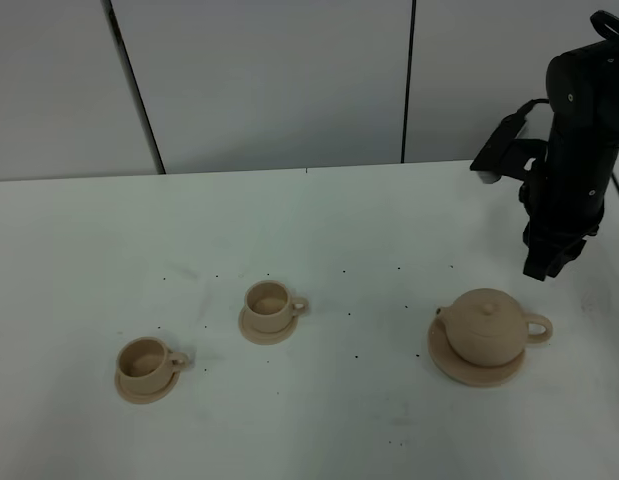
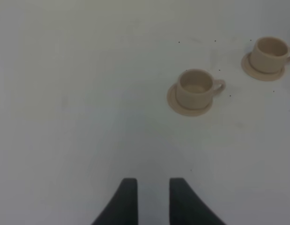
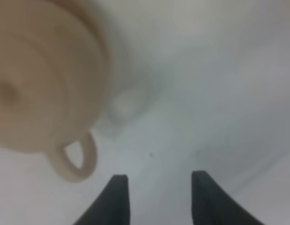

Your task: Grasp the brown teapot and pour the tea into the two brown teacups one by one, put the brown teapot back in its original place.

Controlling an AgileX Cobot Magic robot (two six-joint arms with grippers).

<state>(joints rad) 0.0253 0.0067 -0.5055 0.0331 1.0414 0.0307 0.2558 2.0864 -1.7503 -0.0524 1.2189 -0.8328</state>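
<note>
Brown teapot (image 1: 486, 328), spout leftward, handle rightward

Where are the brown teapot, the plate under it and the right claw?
brown teapot (image 1: 489, 328): exterior high view, on its round body below the lid.
plate (image 1: 476, 379): exterior high view, on the front rim.
right claw (image 3: 159, 180): right wrist view, midway between the two dark fingertips.

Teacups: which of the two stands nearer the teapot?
The rear teacup, on the right of the pair in the exterior high view; the front-left teacup lies farther from the teapot.
</note>
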